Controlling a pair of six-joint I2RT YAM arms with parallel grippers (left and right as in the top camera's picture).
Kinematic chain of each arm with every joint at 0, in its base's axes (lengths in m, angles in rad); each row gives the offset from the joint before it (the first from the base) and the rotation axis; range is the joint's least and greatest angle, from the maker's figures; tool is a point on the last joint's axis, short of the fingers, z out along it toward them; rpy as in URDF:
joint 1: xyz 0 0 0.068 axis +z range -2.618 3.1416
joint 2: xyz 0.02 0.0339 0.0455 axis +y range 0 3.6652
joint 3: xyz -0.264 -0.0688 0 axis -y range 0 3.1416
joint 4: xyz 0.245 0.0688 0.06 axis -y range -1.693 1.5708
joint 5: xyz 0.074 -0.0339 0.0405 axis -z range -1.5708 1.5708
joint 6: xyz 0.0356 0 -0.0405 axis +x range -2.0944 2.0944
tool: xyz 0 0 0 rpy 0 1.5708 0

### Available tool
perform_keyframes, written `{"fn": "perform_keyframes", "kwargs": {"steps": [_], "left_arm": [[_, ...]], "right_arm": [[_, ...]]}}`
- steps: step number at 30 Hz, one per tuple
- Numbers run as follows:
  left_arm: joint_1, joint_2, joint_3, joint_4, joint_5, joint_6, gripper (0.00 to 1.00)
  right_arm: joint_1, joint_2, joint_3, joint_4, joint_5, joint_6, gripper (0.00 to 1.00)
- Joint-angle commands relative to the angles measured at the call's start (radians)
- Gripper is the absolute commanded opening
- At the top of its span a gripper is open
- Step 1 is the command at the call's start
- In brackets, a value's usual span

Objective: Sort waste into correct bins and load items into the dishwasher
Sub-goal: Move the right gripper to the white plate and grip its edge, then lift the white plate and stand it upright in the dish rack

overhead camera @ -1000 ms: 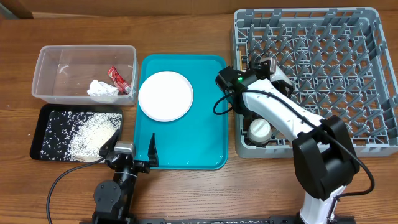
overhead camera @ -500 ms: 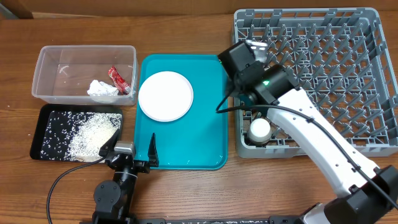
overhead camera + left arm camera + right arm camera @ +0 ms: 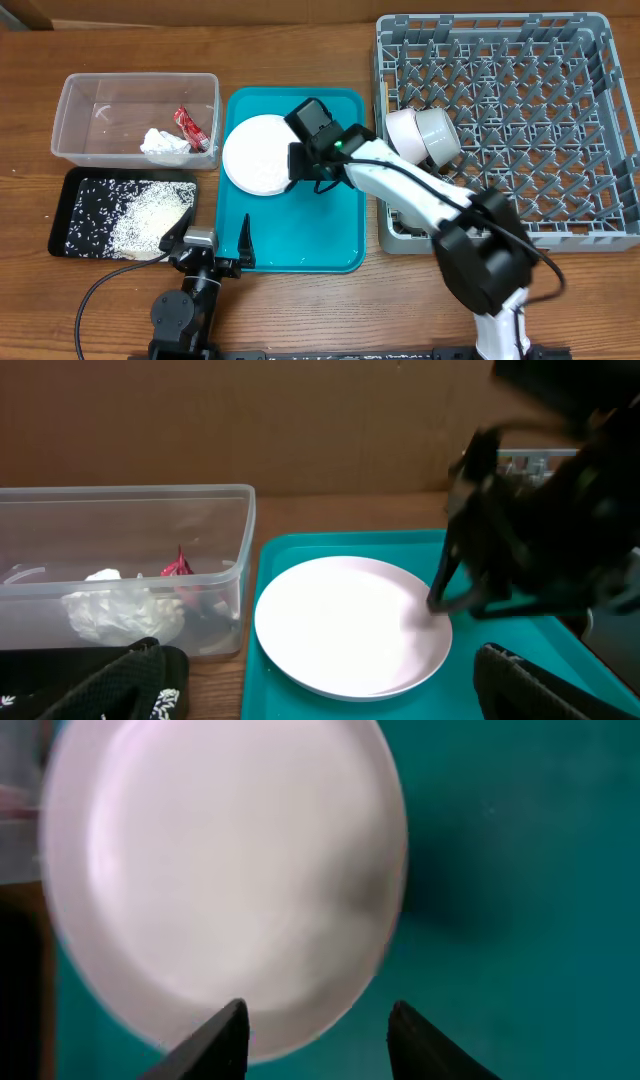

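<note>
The right claw [image 3: 299,166] hangs over the right rim of the white plate [image 3: 255,155], fingers partly spread and nothing pinched between them (the wrist view is blurred, so I cannot tell whether a fingertip touches the plate). The plate lies flat at the upper left of the teal tray [image 3: 310,230]. The left claw [image 3: 207,243] sits at the near table edge, spread wide and empty. The red wrapper [image 3: 188,125] and tissue wad [image 3: 162,145] lie in the clear tub [image 3: 90,100], rice grains [image 3: 150,215] in the black tray [image 3: 75,178], and two white bowls [image 3: 405,130] stand on edge at the left of the grey dish rack [image 3: 560,110]
</note>
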Motion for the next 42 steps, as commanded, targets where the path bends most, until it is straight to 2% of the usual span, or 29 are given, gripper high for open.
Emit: {"fn": "perform_keyframes", "kwargs": {"steps": [1,2,4,7,8,14,18,21,25,27,31,34,42], "left_arm": [[0.005,-0.003,-0.005,0.0,-0.014,0.019,1.0],[0.005,-0.003,-0.005,0.0,-0.014,0.019,1.0],[0.005,-0.003,-0.005,0.0,-0.014,0.019,1.0],[0.005,-0.003,-0.005,0.0,-0.014,0.019,1.0],[0.005,-0.003,-0.005,0.0,-0.014,0.019,1.0],[0.005,-0.003,-0.005,0.0,-0.014,0.019,1.0],[0.005,-0.003,-0.005,0.0,-0.014,0.019,1.0],[0.005,-0.003,-0.005,0.0,-0.014,0.019,1.0],[0.005,-0.003,-0.005,0.0,-0.014,0.019,1.0],[0.005,-0.003,-0.005,0.0,-0.014,0.019,1.0],[0.005,-0.003,-0.005,0.0,-0.014,0.019,1.0],[0.005,-0.003,-0.005,0.0,-0.014,0.019,1.0],[0.005,-0.003,-0.005,0.0,-0.014,0.019,1.0]], "right_arm": [[-0.017,0.075,-0.007,0.037,0.006,0.022,0.47],[-0.017,0.089,-0.007,0.04,0.006,0.022,0.46],[-0.017,0.115,-0.007,0.04,0.006,0.022,0.35],[-0.019,0.126,-0.006,-0.005,0.025,0.022,0.05],[-0.02,0.121,-0.003,-0.026,0.035,0.022,0.04],[-0.047,-0.008,0.06,-0.164,0.18,0.021,0.04],[-0.101,-0.236,0.074,-0.214,0.366,-0.035,0.04],[-0.144,-0.371,0.074,-0.257,0.564,-0.128,0.04],[-0.216,-0.465,0.074,-0.343,0.887,-0.195,0.04],[-0.257,-0.47,0.074,-0.365,1.035,-0.234,0.04],[-0.337,-0.454,0.073,-0.364,1.194,-0.319,0.04],[-0.402,-0.428,0.072,-0.336,1.21,-0.368,0.04],[-0.508,-0.294,0.071,-0.333,1.209,-0.373,0.04]]}}
